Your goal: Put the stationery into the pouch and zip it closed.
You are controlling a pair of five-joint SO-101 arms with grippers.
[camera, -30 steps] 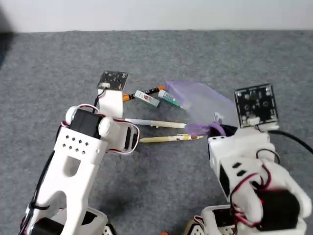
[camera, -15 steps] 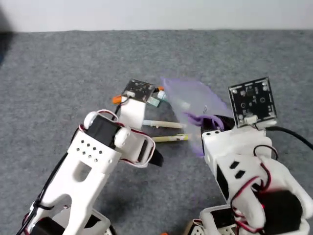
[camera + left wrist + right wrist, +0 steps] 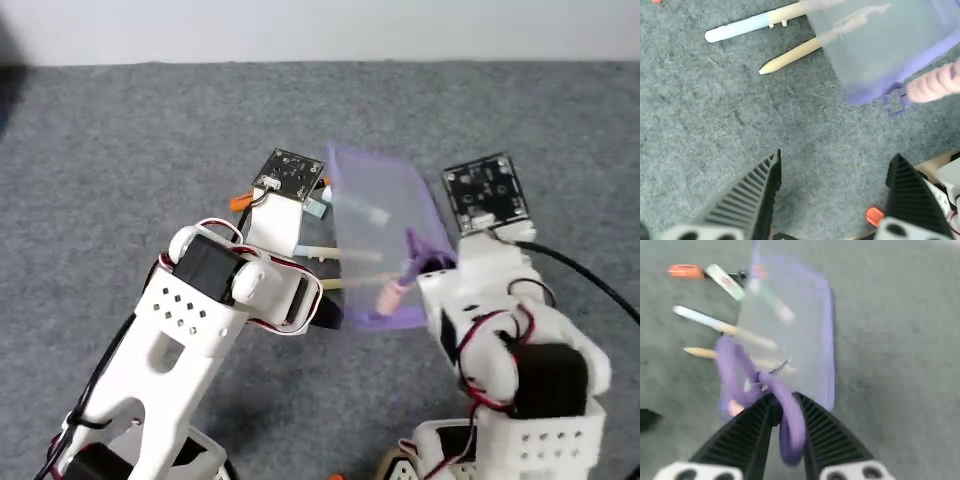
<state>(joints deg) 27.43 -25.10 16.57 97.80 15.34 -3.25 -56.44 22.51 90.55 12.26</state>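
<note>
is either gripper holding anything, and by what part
The right gripper holds the pouch by its purple strap; the left gripper is open and holds nothing.

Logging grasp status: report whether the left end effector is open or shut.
Open. On the left end effector, the fingers stand wide apart above the grey mat, with nothing held between them.
</note>
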